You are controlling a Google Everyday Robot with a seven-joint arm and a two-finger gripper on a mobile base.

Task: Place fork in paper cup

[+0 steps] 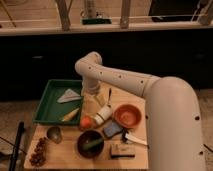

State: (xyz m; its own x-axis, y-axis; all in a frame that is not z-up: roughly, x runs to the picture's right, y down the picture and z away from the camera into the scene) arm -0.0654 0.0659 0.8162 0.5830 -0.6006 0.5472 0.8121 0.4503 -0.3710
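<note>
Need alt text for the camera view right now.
The robot's gripper hovers, jaws open, over a wooden table, just above a short white paper cup lying tipped beside a small orange fruit, an orange bowl and a green tray.

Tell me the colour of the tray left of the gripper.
Green tray, seen in the camera view; the gripper hangs beside it.

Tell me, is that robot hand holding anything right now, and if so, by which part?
Nothing is held, as far as it shows. The gripper hangs above the paper cup beside the green tray, jaws open. The fork cannot be made out here.
</note>
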